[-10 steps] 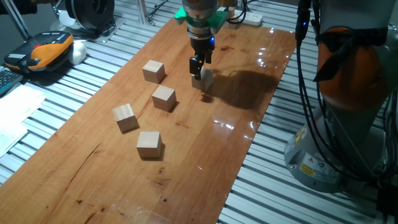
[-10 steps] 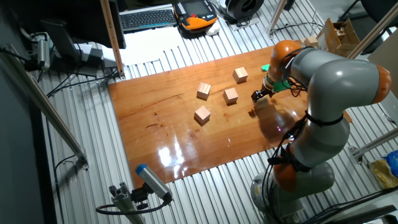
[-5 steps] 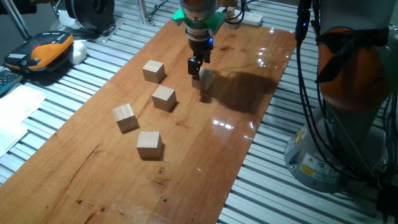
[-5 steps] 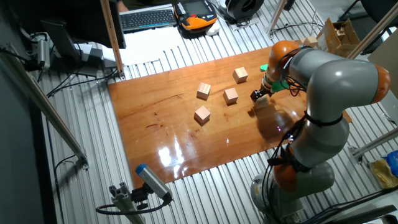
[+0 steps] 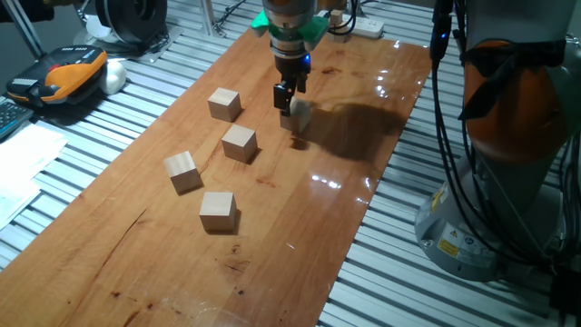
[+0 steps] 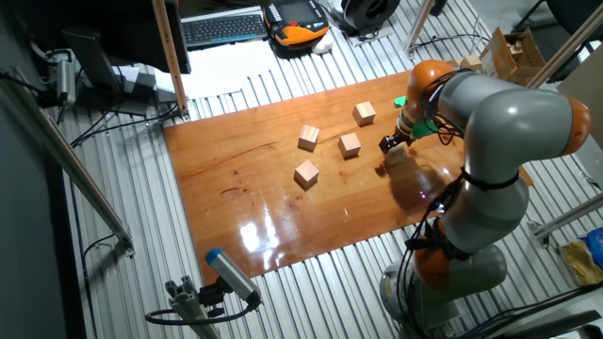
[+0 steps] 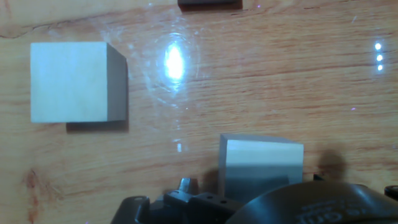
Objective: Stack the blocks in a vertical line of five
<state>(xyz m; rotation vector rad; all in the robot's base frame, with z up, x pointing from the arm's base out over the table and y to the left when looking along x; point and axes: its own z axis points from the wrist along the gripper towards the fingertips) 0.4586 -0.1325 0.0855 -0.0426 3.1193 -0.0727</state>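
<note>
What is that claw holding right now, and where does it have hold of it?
The claw grips one wooden block, pinched on two opposite side faces near its top. The other four blocks lie loose on the table.

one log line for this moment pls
phase: approach | gripper: open above block | five loose blocks on table | stack: not started
</note>
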